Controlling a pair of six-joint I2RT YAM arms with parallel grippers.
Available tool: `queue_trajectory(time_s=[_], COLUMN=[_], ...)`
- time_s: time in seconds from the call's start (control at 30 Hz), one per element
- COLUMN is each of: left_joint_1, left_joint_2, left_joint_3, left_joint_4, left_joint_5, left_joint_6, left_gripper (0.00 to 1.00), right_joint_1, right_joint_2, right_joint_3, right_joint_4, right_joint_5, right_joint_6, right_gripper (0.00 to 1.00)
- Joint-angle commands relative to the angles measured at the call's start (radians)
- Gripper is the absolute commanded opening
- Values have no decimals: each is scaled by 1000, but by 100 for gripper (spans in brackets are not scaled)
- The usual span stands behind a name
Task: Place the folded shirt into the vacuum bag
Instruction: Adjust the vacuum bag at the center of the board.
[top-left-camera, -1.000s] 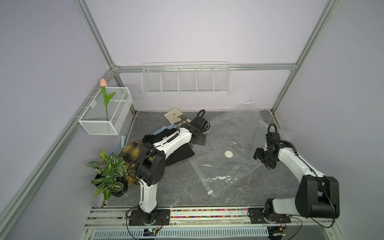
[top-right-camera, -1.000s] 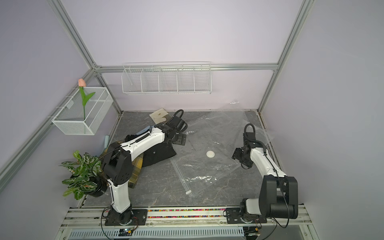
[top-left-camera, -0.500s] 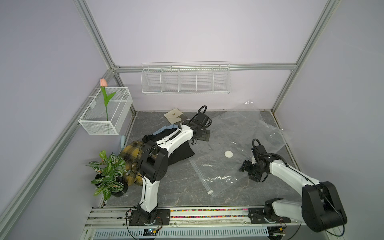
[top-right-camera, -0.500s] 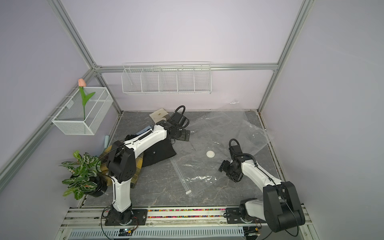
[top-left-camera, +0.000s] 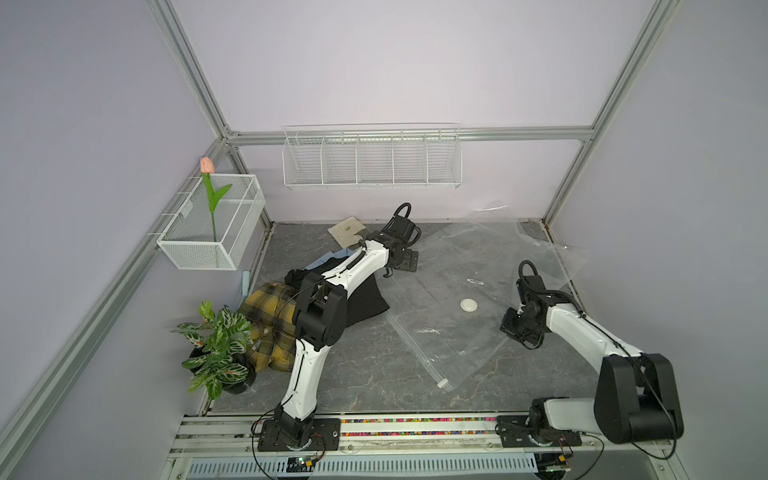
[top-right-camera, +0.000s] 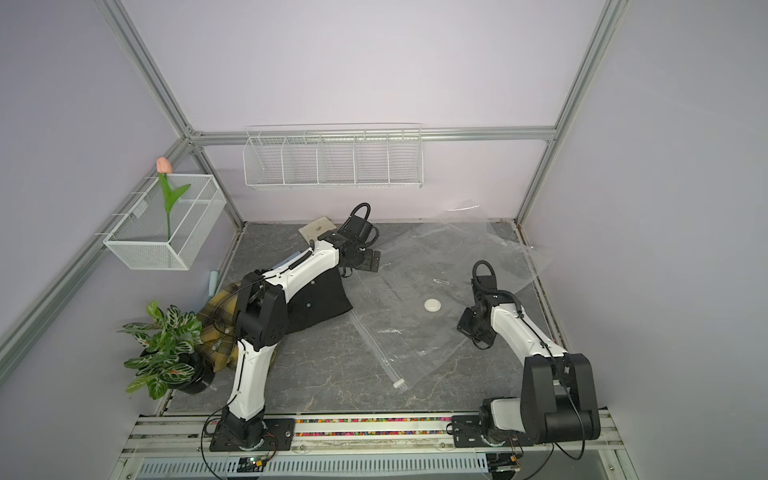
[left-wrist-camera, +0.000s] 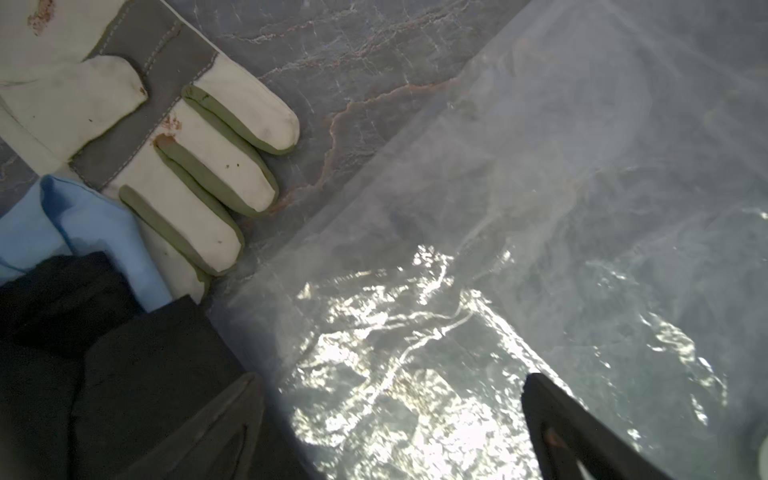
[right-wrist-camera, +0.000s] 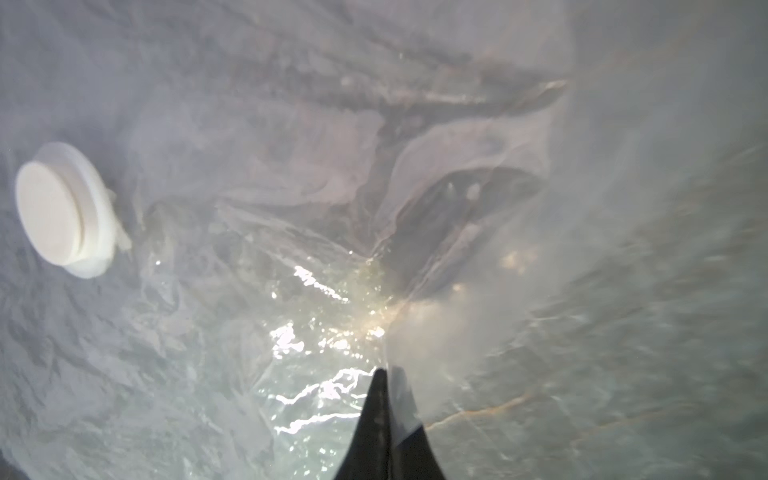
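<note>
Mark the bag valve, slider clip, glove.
valve (top-left-camera: 469, 305), in a top view, centre of its cap
slider clip (top-left-camera: 442, 383), in a top view, its white body
glove (left-wrist-camera: 216, 174), left wrist view, a finger

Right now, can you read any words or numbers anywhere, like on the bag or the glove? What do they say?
No words or numbers can be read in any view.
The tag on the white wire basket: too small to read.
The vacuum bag and its white valve: no print shows.
The glove: only stains, no label.
The coloured strip at the front edge: a pattern, no letters to make out.
</note>
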Motion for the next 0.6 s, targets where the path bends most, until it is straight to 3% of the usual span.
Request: queue_trajectory(time_s=[0.0, 0.13, 0.37, 0.57], left_joint_1=[6, 7, 1, -50], left_joint_2=[70, 147, 208, 193], left_joint_3=[95, 169, 126, 30], left_joint_4=[-35, -76, -34, 15], left_joint_5=[20, 78, 180, 249], left_joint_6=[43, 27, -51, -108], left_gripper=[100, 100, 100, 100], right_joint_1=[-15, -17, -22, -36], right_joint_2=[-22, 49, 108, 182], right_joint_3=[34, 83, 152, 217], right_joint_4=[-99, -93, -75, -33], right_joint_5=[163, 207, 270, 253], right_joint_6=[-88, -149, -221, -237], right_gripper=[7, 7, 8, 8])
